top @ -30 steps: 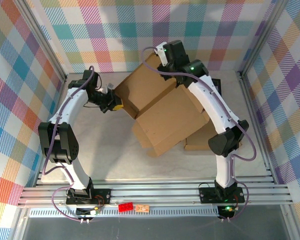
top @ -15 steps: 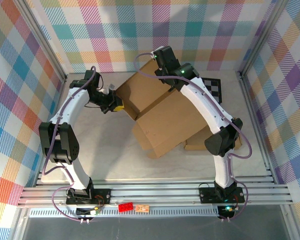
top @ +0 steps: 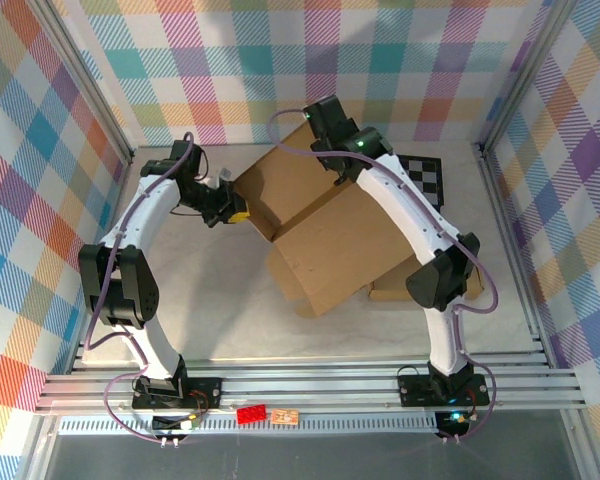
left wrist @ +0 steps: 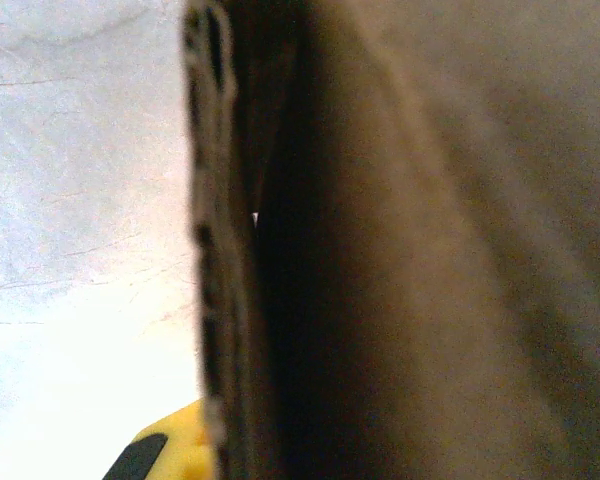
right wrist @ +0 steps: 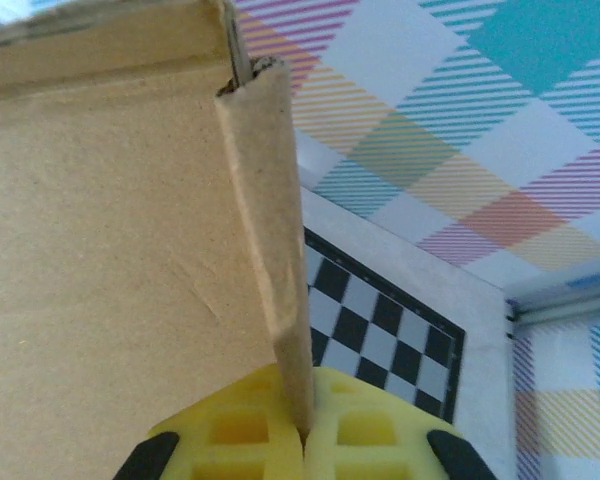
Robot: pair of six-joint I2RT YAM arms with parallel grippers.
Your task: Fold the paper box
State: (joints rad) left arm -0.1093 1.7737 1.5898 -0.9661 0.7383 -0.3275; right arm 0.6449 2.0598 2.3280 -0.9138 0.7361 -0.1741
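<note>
Likely a lab: aluminium frame [top: 310, 385] and checkerboard [top: 426, 176].

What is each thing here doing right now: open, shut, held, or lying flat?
paper box: half-formed, flaps splayed open, gripped at two edges.
left gripper: shut on the paper box's left flap edge.
right gripper: shut, pinching a far flap edge of the paper box.
checkerboard: lying flat, partly behind the right arm.
flat cardboard piece: lying flat, partly under the paper box.
</note>
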